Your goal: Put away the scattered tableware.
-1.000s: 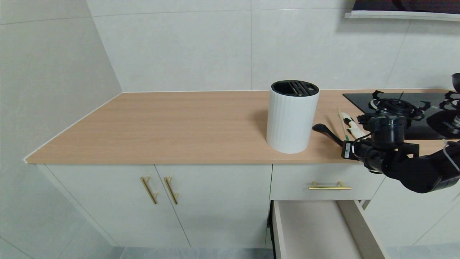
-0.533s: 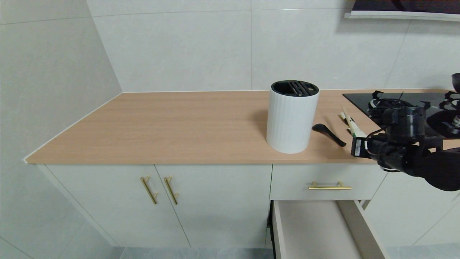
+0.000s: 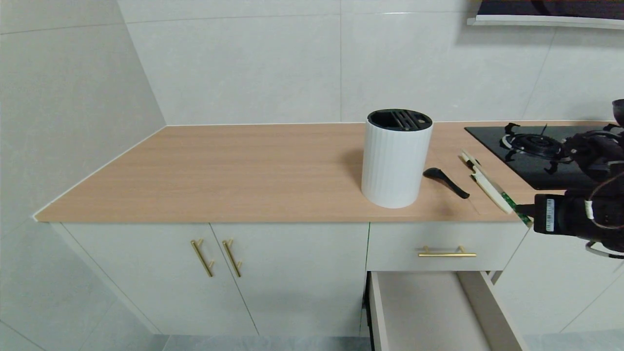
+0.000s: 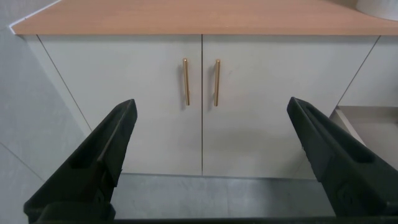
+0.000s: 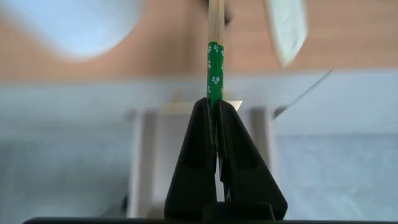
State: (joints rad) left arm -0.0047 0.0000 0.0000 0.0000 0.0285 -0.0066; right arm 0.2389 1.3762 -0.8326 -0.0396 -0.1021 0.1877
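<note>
**Chopsticks drawn back off the worktop edge**

Since a second ago the right gripper has been pulled right, past the worktop front edge. Its jaws are clenched on a pair of green-ended chopsticks. The left gripper is held with jaws spread before cabinet doors. A black spoon is seen beside the white holder, and a drawer below is open. A tiled wall is behind.

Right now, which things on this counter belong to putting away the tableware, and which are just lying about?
Part of the job:
green-ended chopsticks, clamped in the right gripper
black spoon
white utensil
slotted white holder
open drawer, probably

Just there:
gas hob
cupboard doors
</note>
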